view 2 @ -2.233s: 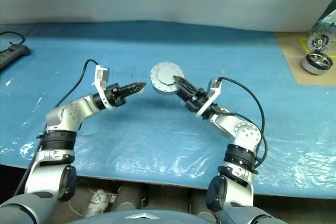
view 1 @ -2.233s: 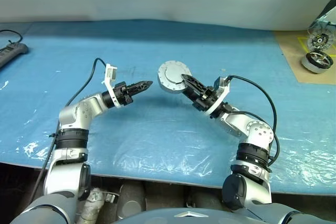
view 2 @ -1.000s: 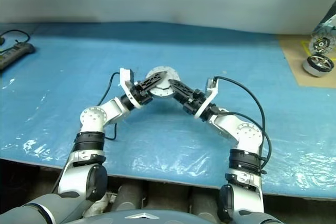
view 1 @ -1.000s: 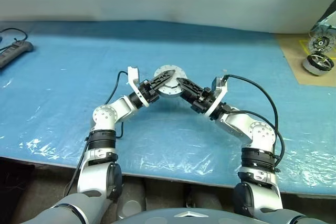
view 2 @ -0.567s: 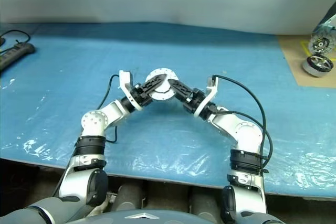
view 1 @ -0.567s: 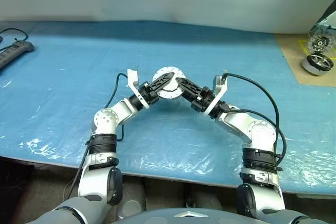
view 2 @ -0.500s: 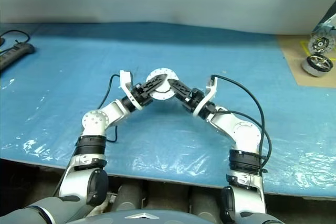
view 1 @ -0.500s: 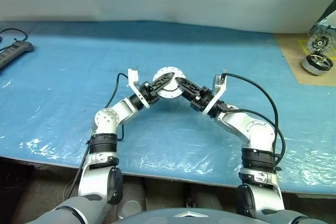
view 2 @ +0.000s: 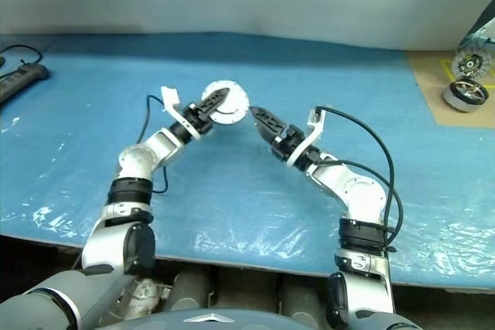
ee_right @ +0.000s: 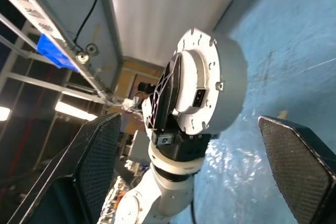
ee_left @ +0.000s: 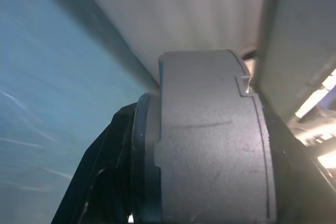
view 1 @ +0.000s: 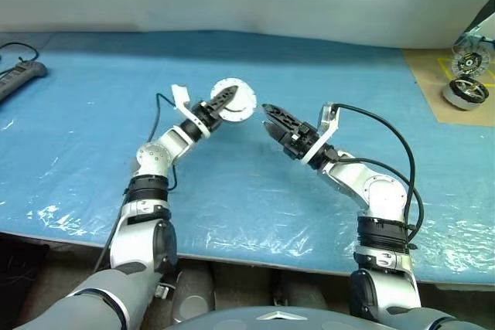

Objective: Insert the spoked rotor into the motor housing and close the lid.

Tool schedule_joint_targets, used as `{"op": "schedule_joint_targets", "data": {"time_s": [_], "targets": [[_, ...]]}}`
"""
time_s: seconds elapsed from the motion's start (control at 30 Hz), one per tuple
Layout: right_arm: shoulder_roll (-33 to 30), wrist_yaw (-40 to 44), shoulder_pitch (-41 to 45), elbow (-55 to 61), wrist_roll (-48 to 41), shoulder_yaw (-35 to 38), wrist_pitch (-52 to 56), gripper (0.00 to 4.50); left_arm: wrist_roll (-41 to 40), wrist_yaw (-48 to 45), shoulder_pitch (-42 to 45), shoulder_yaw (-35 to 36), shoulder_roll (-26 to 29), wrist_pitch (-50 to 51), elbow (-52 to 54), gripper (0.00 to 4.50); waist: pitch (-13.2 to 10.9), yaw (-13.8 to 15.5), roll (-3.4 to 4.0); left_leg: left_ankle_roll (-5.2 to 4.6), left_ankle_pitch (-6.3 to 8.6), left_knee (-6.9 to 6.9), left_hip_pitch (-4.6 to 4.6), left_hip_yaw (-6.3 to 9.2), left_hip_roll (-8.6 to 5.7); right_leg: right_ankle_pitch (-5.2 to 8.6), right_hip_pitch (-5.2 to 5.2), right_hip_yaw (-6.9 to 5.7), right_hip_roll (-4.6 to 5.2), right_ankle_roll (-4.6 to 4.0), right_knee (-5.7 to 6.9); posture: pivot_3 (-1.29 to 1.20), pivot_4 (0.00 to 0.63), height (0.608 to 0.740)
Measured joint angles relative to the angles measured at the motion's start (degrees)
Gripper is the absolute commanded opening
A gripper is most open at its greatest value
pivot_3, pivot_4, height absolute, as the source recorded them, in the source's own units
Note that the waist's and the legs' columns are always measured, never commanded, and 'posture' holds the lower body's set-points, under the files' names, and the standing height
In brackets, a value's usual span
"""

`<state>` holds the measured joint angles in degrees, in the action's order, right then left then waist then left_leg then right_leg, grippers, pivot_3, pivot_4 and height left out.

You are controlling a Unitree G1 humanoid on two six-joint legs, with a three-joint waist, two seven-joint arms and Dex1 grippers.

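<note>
My left gripper [view 1: 226,99] is shut on the motor housing [view 1: 237,101], a short silver-grey can held above the blue table left of centre. The right wrist view shows the housing's [ee_right: 210,90] flanged back face with the left gripper's black fingers across it. Its grey side wall [ee_left: 210,140] looms close in the left wrist view. My right gripper [view 1: 269,117] stands open just right of the housing, apart from it. At the far right lies a silver-rimmed dark ring, seemingly the spoked rotor [view 1: 466,91]. An upright disc with radial pattern behind it looks like the lid [view 1: 472,60].
A tan board [view 1: 435,86] at the far right carries the two small parts. A black power strip [view 1: 18,79] lies at the far left. Crinkled blue plastic sheet [view 1: 232,191] covers the table down to its front edge.
The right gripper has opened and let go of the housing. The left gripper has carried the housing to the left and farther back, away from the right gripper.
</note>
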<state>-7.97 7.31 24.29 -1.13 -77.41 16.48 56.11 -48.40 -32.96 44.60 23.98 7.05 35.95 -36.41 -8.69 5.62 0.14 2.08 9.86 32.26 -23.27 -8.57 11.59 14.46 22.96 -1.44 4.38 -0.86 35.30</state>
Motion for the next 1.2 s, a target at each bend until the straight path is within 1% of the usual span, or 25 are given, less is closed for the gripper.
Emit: {"op": "schedule_joint_targets", "data": {"time_s": [0.1, 0.2, 0.4, 0.47, 0.6, 0.67, 0.87, 1.0, 1.03, 1.1, 1.17, 1.2], "targets": [[-3.58, 0.78, -1.34, 1.22, 5.73, -1.48, -1.58, 4.42, 2.82, 1.03, 0.47, 1.97, 2.33, -5.72, -4.34, 2.61, 0.00, 0.22, 0.00, 0.01, 0.00, 0.00, -0.09, 0.04, -0.03, -0.02, 0.00, -0.04, 0.00, 0.03, -0.10, 0.00, 0.150, 0.740], [-5.35, 2.65, -3.17, 3.24, 10.20, -3.38, -2.38, 4.42, 4.69, 1.03, 0.46, 2.87, 3.26, -8.27, -7.31, 2.61, -0.04, 0.56, -0.06, 0.01, 0.00, 0.00, -0.24, 0.12, -0.03, -0.02, 0.02, -0.14, 0.00, 0.05, -0.17, 0.00, 0.150, 0.740], [-5.84, 5.00, -3.34, 4.78, 14.42, -4.76, -3.13, 4.42, 9.30, 1.83, 0.51, 2.64, 3.83, -11.75, -14.84, 2.61, -0.17, 0.63, -0.28, 0.00, 0.00, 0.12, -0.23, 0.14, -0.02, -0.06, 0.00, -0.11, 0.01, 0.11, -0.11, 0.00, 0.150, 0.740], [-5.86, 5.32, -3.36, 4.78, 15.38, -4.88, -3.18, 4.42, 9.71, 1.70, 0.74, 2.57, 3.92, -11.78, -14.87, 2.61, -0.19, 0.63, -0.32, 0.00, 0.00, 0.15, -0.19, 0.15, -0.02, -0.06, -0.03, -0.10, 0.02, 0.10, -0.06, 0.00, 0.150, 0.740], [-5.52, 5.41, -3.52, 4.78, 17.14, -5.14, -3.17, 4.50, 11.71, 0.39, 0.72, 1.15, 4.76, -11.74, -14.86, 3.73, -0.19, 0.55, -0.33, 0.00, 0.00, 0.17, -0.13, 0.14, -0.02, -0.06, -0.04, -0.07, 0.02, 0.09, 0.01, 0.00, 0.150, 0.740], [-4.97, 5.75, -3.66, 4.79, 17.51, -5.64, -3.07, 4.50, 12.59, 0.38, 0.78, 1.03, 5.58, -11.97, -15.08, 4.44, -0.19, 0.49, -0.33, 0.00, 0.00, 0.17, -0.11, 0.14, -0.01, -0.06, -0.05, -0.06, 0.02, 0.09, 0.02, 0.00, 0.150, 0.740], [-5.93, 8.88, -5.32, 6.57, 19.63, -7.35, -3.10, 4.50, 13.94, 1.71, 2.32, 3.05, 10.38, -15.44, -17.12, 4.48, -0.20, 0.08, -0.34, 0.01, 0.00, 0.17, 0.01, 0.12, -0.01, -0.07, -0.15, -0.03, 0.01, 0.08, 0.02, 0.00, 0.150, 0.740], [-7.03, 11.25, -5.60, 8.77, 21.43, -7.95, -3.87, 4.50, 15.88, 0.74, 2.32, 2.29, 11.81, -19.06, -13.91, 4.48, -0.21, 0.38, -0.36, 0.00, 0.00, 0.17, 0.01, 0.12, -0.01, -0.07, -0.19, -0.04, 0.03, 0.08, 0.01, 0.00, 0.150, 0.740], [-8.04, 11.74, -5.62, 9.97, 23.42, -8.85, -5.16, 4.50, 17.04, 0.35, 1.56, 1.00, 12.18, -20.41, -11.89, 4.48, -0.21, 0.43, -0.36, 0.01, 0.00, 0.17, 0.03, 0.12, -0.01, -0.07, -0.23, -0.04, 0.04, 0.08, 0.00, 0.00, 0.150, 0.740], [-11.47, 11.40, -5.67, 12.22, 29.97, -11.02, -8.92, 4.50, 19.65, -1.16, -0.95, -1.87, 12.39, -23.66, -7.16, 4.48, -0.21, 0.51, -0.36, 0.01, 0.00, 0.17, 0.09, 0.12, -0.03, -0.07, -0.32, -0.05, 0.08, 0.08, -0.04, 0.00, 0.150, 0.740], [-14.95, 9.92, -6.75, 14.99, 39.43, -12.91, -15.15, 4.50, 23.44, -3.10, -6.59, -6.51, 12.48, -27.04, 0.76, 4.48, -0.21, 0.50, -0.36, 0.01, 0.00, 0.15, 0.09, 0.11, -0.01, -0.07, -0.33, -0.06, 0.07, 0.09, -0.08, 0.00, 0.150, 0.740], [-15.44, 8.66, -7.23, 15.77, 42.45, -13.09, -16.86, 4.50, 24.63, -3.07, -8.85, -7.87, 12.25, -27.32, 3.50, 4.48, -0.21, 0.44, -0.36, 0.02, 0.00, 0.15, 0.08, 0.12, 0.01, -0.07, -0.32, -0.06, 0.03, 0.09, -0.09, 0.00, 0.150, 0.740]]}}
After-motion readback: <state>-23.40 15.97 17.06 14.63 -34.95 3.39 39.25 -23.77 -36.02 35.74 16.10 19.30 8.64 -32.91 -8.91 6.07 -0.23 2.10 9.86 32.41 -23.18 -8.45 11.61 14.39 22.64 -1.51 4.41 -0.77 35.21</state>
